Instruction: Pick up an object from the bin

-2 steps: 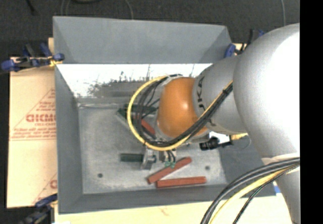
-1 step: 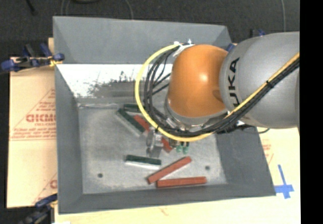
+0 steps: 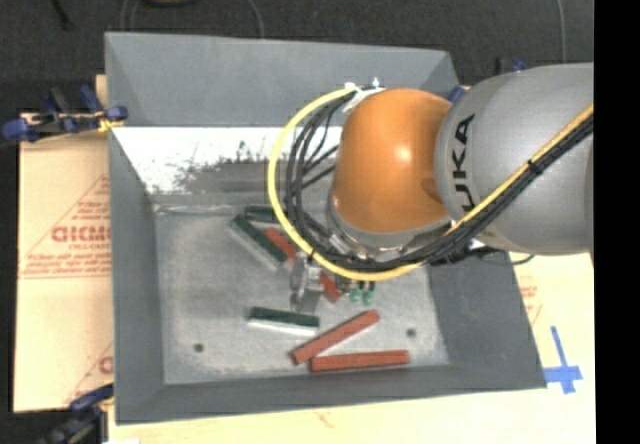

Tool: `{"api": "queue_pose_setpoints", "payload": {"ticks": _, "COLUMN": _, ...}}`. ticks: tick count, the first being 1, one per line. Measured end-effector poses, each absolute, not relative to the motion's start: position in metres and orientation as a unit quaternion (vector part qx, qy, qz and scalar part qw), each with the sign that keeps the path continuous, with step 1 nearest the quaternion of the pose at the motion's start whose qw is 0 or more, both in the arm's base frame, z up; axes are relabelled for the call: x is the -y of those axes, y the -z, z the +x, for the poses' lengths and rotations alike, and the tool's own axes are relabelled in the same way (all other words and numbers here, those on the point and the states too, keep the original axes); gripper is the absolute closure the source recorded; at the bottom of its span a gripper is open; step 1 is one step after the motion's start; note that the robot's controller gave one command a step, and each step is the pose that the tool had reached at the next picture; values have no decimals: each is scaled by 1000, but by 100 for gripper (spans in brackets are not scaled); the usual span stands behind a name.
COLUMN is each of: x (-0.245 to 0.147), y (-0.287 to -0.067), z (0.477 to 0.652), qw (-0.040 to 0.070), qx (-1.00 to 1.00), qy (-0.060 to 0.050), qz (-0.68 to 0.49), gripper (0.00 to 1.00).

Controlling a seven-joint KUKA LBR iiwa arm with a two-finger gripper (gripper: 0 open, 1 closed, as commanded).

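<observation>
So, biggest thing first: the grey arm (image 3: 520, 172) comes in from the right and a good chunk of the grey bin (image 3: 200, 282) is covered by it. The orange cover (image 3: 390, 162) on the wrist, with a loop of cables (image 3: 285, 162) round it, sits over the back right part of the bin, so whatever lies on the floor under it is hidden.

On the bare floor a few flat bars can be made out. Two red-brown bars lie near the front wall, one flat along it (image 3: 360, 361) and one tilted just above it (image 3: 337, 335). A dark green bar (image 3: 283, 318) lies just left of those. A small heap of green and red bars (image 3: 262, 232) is partly tucked under the cables further back.

The gripper (image 3: 305, 284) is seen poking out below the cover, low over the floor, between that heap and the dark green bar, which looks nearest to it. How far open it is can't be told, and nothing can be seen held in it.

Progress-wise: probably nothing is picked yet, so the grab and the lift look like they're both left. A small green bit (image 3: 362, 297) by the cover's edge is too unclear to be named.
</observation>
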State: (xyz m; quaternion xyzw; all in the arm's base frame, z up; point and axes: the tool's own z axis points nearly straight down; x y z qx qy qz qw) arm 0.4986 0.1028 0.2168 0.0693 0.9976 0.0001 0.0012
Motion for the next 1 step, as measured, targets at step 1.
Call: {"api": "queue_pose_setpoints", "payload": {"ticks": 1, "x": -122, "y": -143, "z": 526, "qw": 1, "qx": -997, "qy": 0, "qz": 78, "gripper": 0}}
